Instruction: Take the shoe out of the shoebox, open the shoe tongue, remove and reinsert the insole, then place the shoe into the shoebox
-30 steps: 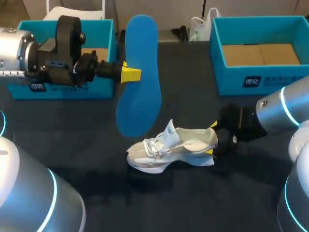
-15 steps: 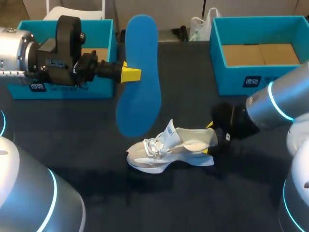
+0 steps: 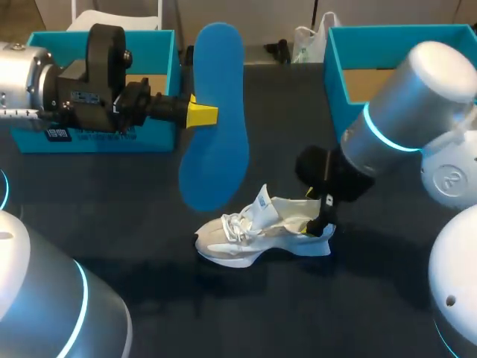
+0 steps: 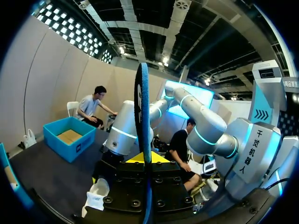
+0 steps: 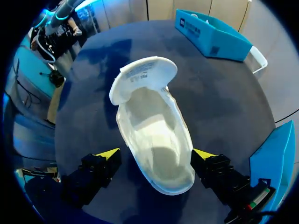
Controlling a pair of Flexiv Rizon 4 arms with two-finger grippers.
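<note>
The white shoe (image 3: 257,233) lies on the dark table with its tongue up, toe toward my left side. In the right wrist view the shoe (image 5: 154,135) shows an empty inside. My right gripper (image 5: 154,156) is open, with one yellow fingertip on each side of the heel and a gap on both sides; from overhead the right gripper (image 3: 314,215) hangs over the heel. My left gripper (image 3: 201,113) is shut on the blue insole (image 3: 218,127) and holds it upright above the table, left of the shoe. The insole (image 4: 143,121) stands edge-on between that gripper's (image 4: 143,157) yellow tips.
A blue shoebox (image 3: 160,56) sits at the back left behind my left arm, and another open blue shoebox (image 3: 387,123) at the back right. The back-left box (image 5: 210,30) lies ahead of the shoe's toe. A white bag (image 3: 307,43) rests at the table's far edge.
My right arm has swung in leftward over the shoe, bringing its open gripper from beside the heel to around it. The left arm and insole have not moved.
</note>
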